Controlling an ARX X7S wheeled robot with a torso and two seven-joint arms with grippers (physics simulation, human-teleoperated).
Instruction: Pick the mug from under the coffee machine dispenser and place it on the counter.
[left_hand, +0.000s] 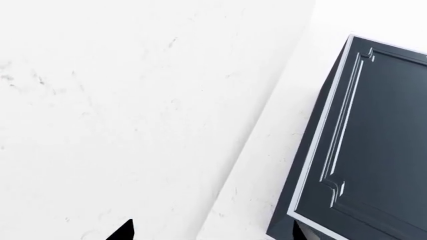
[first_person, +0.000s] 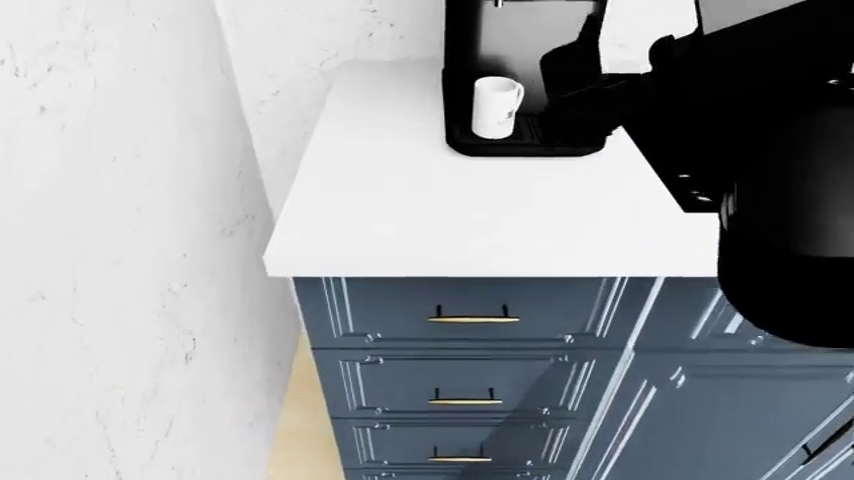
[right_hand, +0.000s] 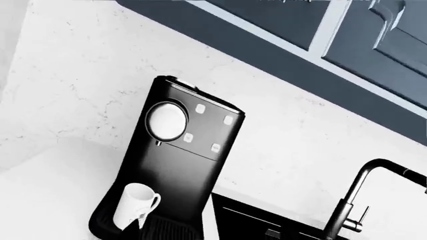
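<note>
The white mug (first_person: 497, 105) stands on the drip tray of the black coffee machine (first_person: 521, 140) at the far end of the white counter (first_person: 441, 215). In the right wrist view the mug (right_hand: 135, 204) sits under the machine's silver dial and buttons (right_hand: 183, 150). My right gripper (first_person: 577, 82) hovers just right of the machine, clear of the mug. It is open (right_hand: 217, 236), with one dark fingertip (right_hand: 141, 225) showing in front of the mug's base. My left gripper (left_hand: 210, 235) is open and empty. It faces a white wall and is out of the head view.
A black sink (right_hand: 267, 225) with a black faucet (right_hand: 357, 200) lies right of the machine. Blue drawers with brass handles (first_person: 474, 318) sit below the counter. A white marbled wall (first_person: 120, 250) stands at the left. A dark blue upper cabinet (left_hand: 373, 145) is close to the left gripper.
</note>
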